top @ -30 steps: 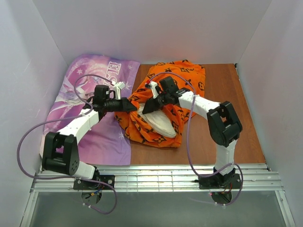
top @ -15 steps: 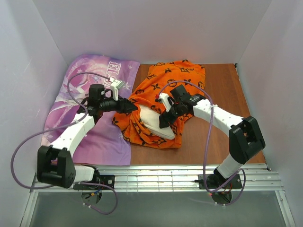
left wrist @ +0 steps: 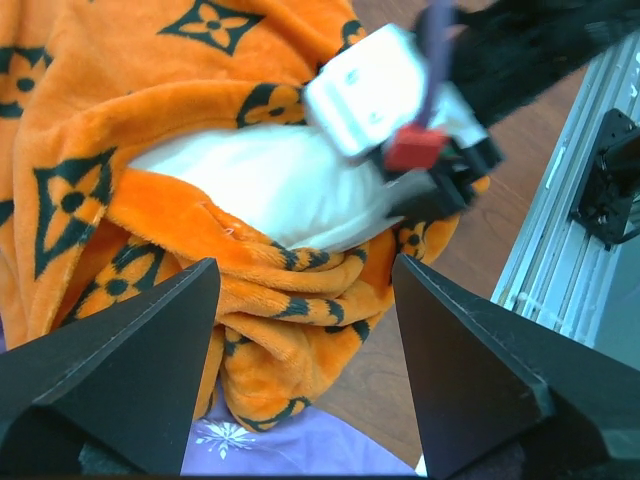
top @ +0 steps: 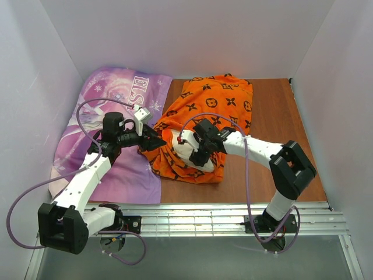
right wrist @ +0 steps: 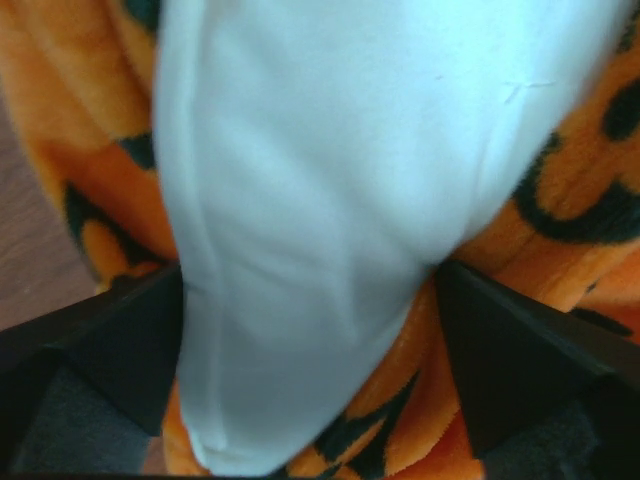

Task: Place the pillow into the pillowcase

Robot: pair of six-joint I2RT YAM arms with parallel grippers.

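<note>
The orange pillowcase (top: 207,108) with black motifs lies crumpled mid-table, its mouth facing the arms. The cream-white pillow (top: 180,147) pokes out of that mouth, most of it hidden inside. My left gripper (top: 156,142) hovers at the case's left edge, open, with a fold of the pillowcase (left wrist: 270,300) lying below the gap, not pinched. In that view the pillow (left wrist: 250,180) shows under the orange rim. My right gripper (top: 195,156) is at the pillow's near end. Its fingers (right wrist: 520,360) stand wide apart on either side of the pillow (right wrist: 330,200), with pillowcase (right wrist: 560,190) around.
A purple "ELSA" princess-print fabric (top: 111,111) covers the table's left side and runs under my left arm. Bare wooden table (top: 274,128) lies to the right. White walls enclose three sides. The metal rail (top: 192,219) crosses the near edge.
My left gripper has let go of the pillowcase edge, opened and drawn back left. My right gripper has slid toward the pillow's near end and opened wide.
</note>
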